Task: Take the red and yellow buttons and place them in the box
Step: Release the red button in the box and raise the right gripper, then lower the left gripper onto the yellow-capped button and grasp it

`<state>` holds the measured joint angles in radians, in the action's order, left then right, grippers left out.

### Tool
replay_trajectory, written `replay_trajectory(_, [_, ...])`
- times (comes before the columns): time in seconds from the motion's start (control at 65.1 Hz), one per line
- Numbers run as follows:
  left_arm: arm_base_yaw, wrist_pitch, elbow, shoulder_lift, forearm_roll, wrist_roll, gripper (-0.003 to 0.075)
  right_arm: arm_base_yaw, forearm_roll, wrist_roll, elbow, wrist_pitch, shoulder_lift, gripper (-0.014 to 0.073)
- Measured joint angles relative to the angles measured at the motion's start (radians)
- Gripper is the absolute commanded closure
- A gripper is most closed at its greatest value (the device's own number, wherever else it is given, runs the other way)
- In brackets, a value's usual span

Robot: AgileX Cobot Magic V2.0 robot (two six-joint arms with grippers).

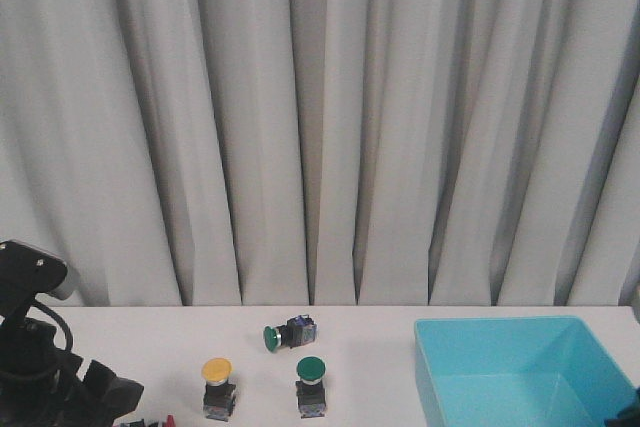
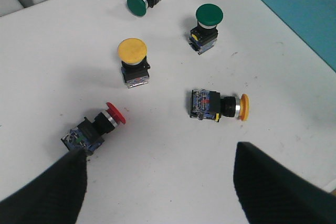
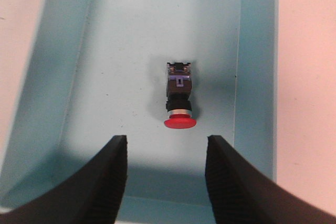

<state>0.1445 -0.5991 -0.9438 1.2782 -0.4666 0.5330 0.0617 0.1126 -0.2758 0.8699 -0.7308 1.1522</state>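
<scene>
Red button [image 3: 179, 96] lies in box [image 3: 256, 77], cap at 6 o'clock; we see right gripper [image 3: 165, 174] and left gripper [image 2: 157, 182] w/ fingers apart, empty.

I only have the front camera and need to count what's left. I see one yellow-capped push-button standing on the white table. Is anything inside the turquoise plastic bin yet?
Observer: Yes. A red-capped push-button lies on its side on the floor of the turquoise plastic bin, in front of the open right gripper.
Operator: So only the standing yellow-capped push-button remains?
Observer: No. A second yellow-capped push-button lies on its side on the white table.
Operator: Any red left out?
Observer: Yes. Another red-capped button lies on its side near the open left gripper.
</scene>
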Motion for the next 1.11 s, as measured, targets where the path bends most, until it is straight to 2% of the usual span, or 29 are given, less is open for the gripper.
replay_trajectory(0.338, [0.000, -0.001, 0.000, 0.000, 0.000, 0.063, 0.0166, 0.000, 0.113, -0.030, -0.164, 0.074, -0.250, 0.0256])
replay_trajectory(0.614, [0.000, 0.005, 0.000, 0.007, -0.056, 0.129, 0.0169, 0.000, 0.121, -0.030, -0.178, 0.075, -0.275, 0.0256])
replay_trajectory(0.86, [0.000, 0.107, -0.009, 0.138, -0.125, 0.128, 0.0204, 0.000, 0.144, -0.030, -0.180, 0.075, -0.275, 0.0256])
replay_trajectory(1.105, [0.039, 0.112, -0.165, 0.343, -0.132, 0.126, 0.0209, 0.000, 0.158, -0.030, -0.180, 0.075, -0.275, 0.0256])
